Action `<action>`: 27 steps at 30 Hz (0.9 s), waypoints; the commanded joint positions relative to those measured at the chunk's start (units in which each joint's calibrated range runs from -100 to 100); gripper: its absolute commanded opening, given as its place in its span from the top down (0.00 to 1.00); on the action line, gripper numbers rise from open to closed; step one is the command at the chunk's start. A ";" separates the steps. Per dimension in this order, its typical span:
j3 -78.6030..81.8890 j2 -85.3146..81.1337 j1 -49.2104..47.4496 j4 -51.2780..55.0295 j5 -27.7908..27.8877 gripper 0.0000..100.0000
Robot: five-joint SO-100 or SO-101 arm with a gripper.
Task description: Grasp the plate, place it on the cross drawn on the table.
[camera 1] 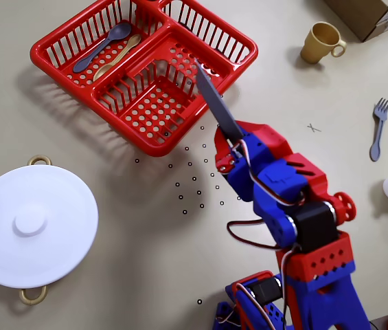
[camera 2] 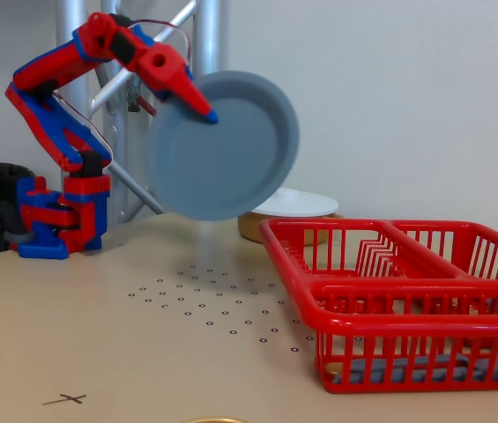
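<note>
- Carrying step, by the look of it: gripper [camera 2: 203, 109] clamped on the rim of the plate [camera 2: 224, 145].
- Plate held on edge in mid-air, above the table, beside the red basket [camera 1: 145, 69].
- Next: swing right in the overhead view to the cross [camera 1: 313, 128], lay flat, release.
- No readable writing anywhere.

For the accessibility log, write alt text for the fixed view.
A red-and-blue robot arm's gripper holds a grey-blue plate on edge in the air above a beige table. A red basket sits at right, and a small drawn cross lies near the front left.
</note>
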 commanded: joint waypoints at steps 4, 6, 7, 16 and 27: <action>0.55 -2.53 7.87 -0.26 2.34 1.00; 1.18 -1.94 11.02 -0.83 3.17 1.00; 1.36 -1.35 12.53 -1.15 3.52 1.00; 1.18 10.31 27.75 -9.92 9.47 1.00; -11.06 33.98 38.45 -19.42 14.70 1.00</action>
